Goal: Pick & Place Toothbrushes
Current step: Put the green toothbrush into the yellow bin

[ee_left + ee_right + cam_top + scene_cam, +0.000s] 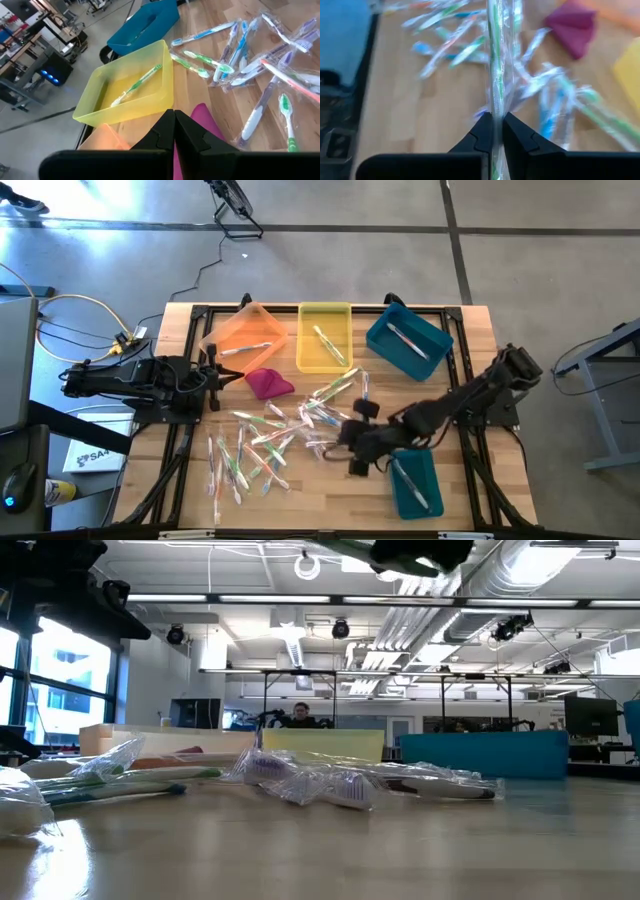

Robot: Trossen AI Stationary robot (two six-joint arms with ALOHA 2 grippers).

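Many wrapped toothbrushes [270, 440] lie scattered flat on the wooden table [330, 505]; the low view shows them as a heap [330, 782]. My right gripper [356, 460] hangs well above the table beside the near teal bin [428, 463], shut on one green-striped wrapped toothbrush [496, 60]. In the low view it is a dark shape at the top [410, 552]. My left gripper [215, 375] waits shut at the table's left, above the magenta cloth [205, 120], holding nothing [174, 131]. My right gripper pinches the wrapped toothbrush between its two fingers [482, 132]. The brush runs along the fingers and sticks out well past their tips [496, 107]. The fingers slant down toward the table's left. The brush is lifted clear of the table.
At the far edge stand an orange bin [222, 332], a yellow bin [304, 345] and a teal bin [382, 340], each with a toothbrush inside. The near teal bin holds some too. The magenta cloth [268, 383] lies before the orange bin. Black frame rails [470, 470] cross the table.
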